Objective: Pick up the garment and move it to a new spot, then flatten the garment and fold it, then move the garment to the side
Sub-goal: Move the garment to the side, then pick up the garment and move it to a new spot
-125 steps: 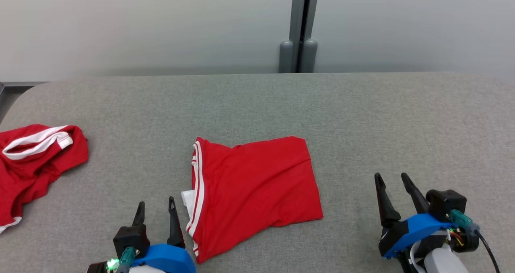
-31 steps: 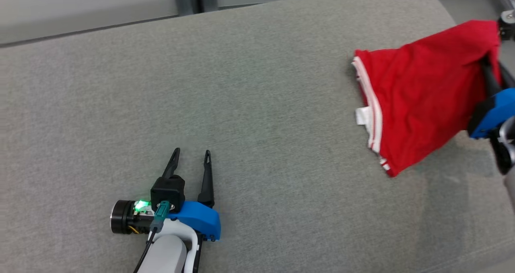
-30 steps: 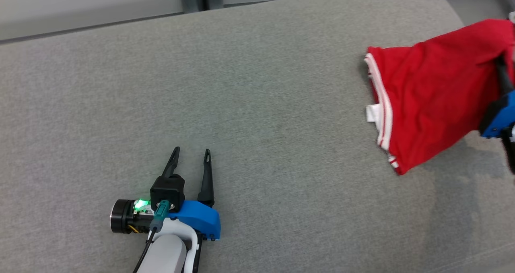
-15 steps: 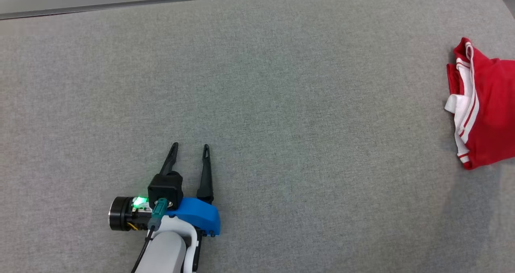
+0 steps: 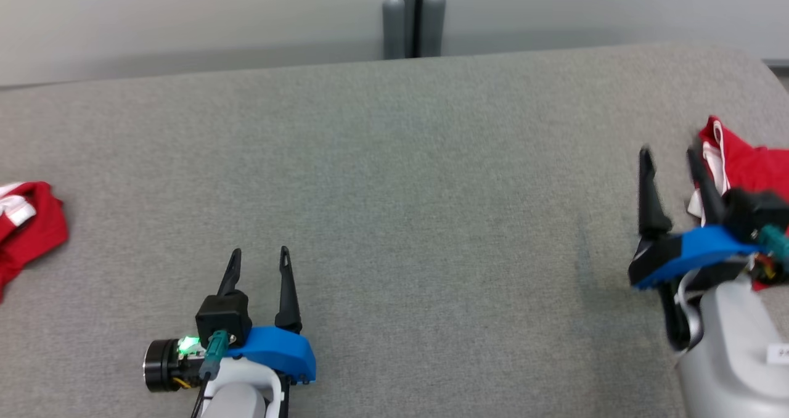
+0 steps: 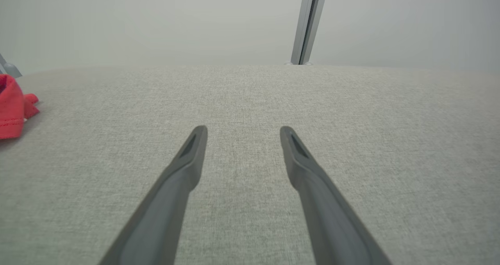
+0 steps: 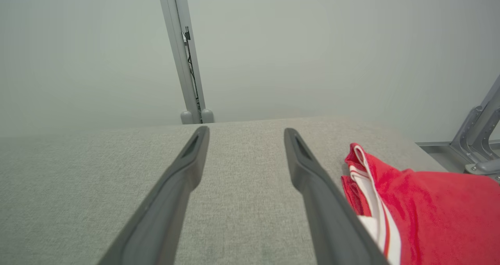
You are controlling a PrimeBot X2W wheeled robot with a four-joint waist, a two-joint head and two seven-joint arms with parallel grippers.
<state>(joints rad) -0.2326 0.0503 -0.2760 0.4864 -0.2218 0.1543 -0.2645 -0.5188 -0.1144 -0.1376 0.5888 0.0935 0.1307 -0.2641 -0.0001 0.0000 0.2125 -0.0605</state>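
The left fingers (image 5: 285, 276) stand spread wide near the front edge of the desk (image 5: 431, 177), somewhat left of its middle. They are released, with nothing between them. In the left wrist view the left fingers (image 6: 187, 167) point toward the far edge, and bare gray cloth shows through the gap. I cannot tell whether their tips touch the desk top.

The right fingers (image 5: 646, 190) are spread just as wide and also hold nothing. They are near the right edge of the desk and point toward the far edge.

The garment (image 5: 749, 165) is red with white stripes. It lies on the desk at the right edge, just beside the right fingers on their outer side. In the right wrist view the right fingers (image 7: 308, 171) have bare desk between them, and the garment (image 7: 429, 210) lies folded to their right. Its white-striped border faces the nearer finger. That finger crosses in front of the striped border, so I cannot tell whether it touches the cloth.

A second red garment (image 5: 31, 233) with white trim lies bunched at the left edge of the desk, well apart from the left fingers. The left wrist view shows the second red garment (image 6: 9, 108) far off to the left.

A gray post (image 5: 413, 17) stands behind the far edge. A metal frame (image 7: 480, 140) stands beyond the right edge.
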